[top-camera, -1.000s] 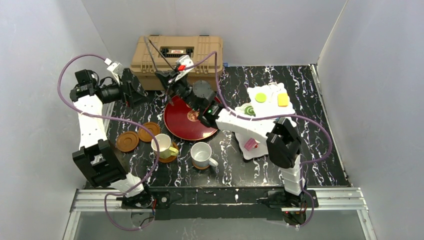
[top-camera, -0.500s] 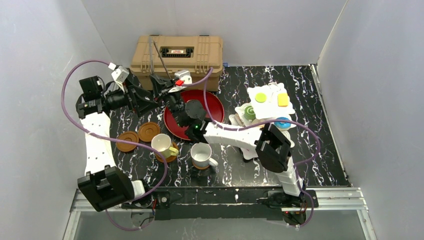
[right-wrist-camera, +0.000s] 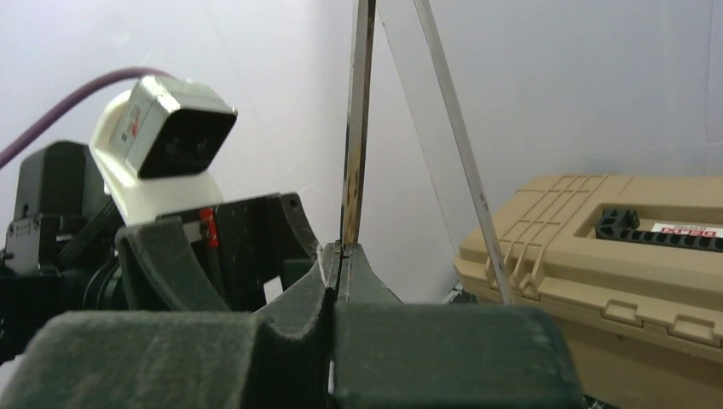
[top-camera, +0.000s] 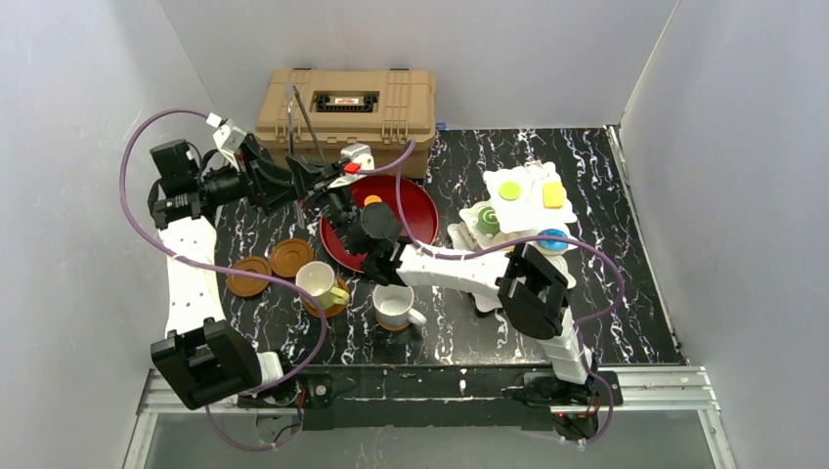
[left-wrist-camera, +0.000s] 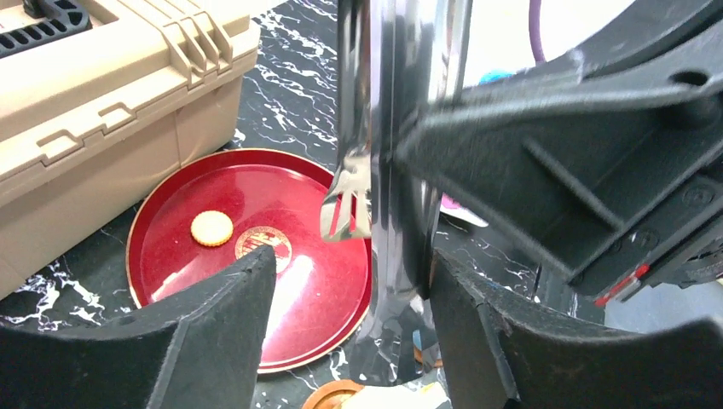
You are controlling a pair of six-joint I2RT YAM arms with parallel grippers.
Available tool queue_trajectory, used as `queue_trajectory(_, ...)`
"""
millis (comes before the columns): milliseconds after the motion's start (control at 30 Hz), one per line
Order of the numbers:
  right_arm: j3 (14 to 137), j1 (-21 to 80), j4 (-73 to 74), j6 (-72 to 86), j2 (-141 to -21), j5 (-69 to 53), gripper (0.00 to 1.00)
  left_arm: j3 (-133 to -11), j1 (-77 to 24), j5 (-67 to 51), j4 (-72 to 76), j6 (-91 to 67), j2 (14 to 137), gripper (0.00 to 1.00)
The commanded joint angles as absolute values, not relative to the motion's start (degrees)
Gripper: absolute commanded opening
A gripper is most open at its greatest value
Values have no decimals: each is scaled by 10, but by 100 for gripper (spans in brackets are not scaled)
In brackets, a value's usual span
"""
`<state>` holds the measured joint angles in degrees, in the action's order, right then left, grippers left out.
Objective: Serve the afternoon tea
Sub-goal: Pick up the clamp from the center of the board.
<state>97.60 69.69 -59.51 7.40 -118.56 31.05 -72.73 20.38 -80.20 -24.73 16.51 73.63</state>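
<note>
**Right hand** (right-wrist-camera: 339,266): fingers pressed together on 1 blade of a pair of metal tongs (right-wrist-camera: 359,128), gripped partway along. That blade stands upright. The 2nd blade leans away from it toward the tan plastic case (right-wrist-camera: 614,256).

**Left hand** (left-wrist-camera: 349,277): fingers apart, 1 on either side of the tongs. The metal runs just beside the finger (left-wrist-camera: 511,341) at the right of the wrist view. Contact there cannot be confirmed. A clear gap separates the metal from the other finger. The toothed tip of the tongs hangs above the dark-red tray (left-wrist-camera: 170,264).

**Position:** in the top view both hands meet over the rear-left rim of the tray, just in front of the case.

**Tray:** 1 small round orange toy biscuit (left-wrist-camera: 211,227) lies flat on it, just behind the centre emblem.

**Counter** (top-camera: 626,293), black with white marbling:
- The pale-yellow mug (top-camera: 315,281) and the white mug (top-camera: 393,303) each stand on a brown saucer, near the front edge of the tray.
- 2 bare saucers (top-camera: 291,257) lie side by side to the left of the mugs.
- The white tiered stand (top-camera: 533,178) sits at the right, well apart from both hands.
- The stand carries a lime-green disc (top-camera: 509,190), a yellow piece (top-camera: 553,194), a green piece (top-camera: 487,217) and a blue doughnut (top-camera: 552,237).
</note>
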Motion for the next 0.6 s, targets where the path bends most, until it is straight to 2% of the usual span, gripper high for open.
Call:
queue_trajectory(0,968,712,-615,88,-1158,306,1,-733,202,-820,-213,134,735,59)
queue_trajectory(100,972,716,-623,89,-1167,308,1,-728,202,-821,-212,135,729,54)
queue_trajectory(200,985,722,-624,76,-1174,311,1,-723,201,-812,-234,158,722,44)
queue_trajectory(300,995,727,-634,50,-1186,317,1,-720,201,-806,-242,169,724,30)
queue_trajectory(367,1003,728,-635,40,-1192,317,1,-719,200,-801,-241,168,727,26)
queue_trajectory(400,1007,730,-634,30,-1195,320,5,-717,200,-797,-241,170,727,23)
queue_trajectory(567,1014,731,-566,29,-1186,329,41,-717,198,-749,-237,196,724,10)
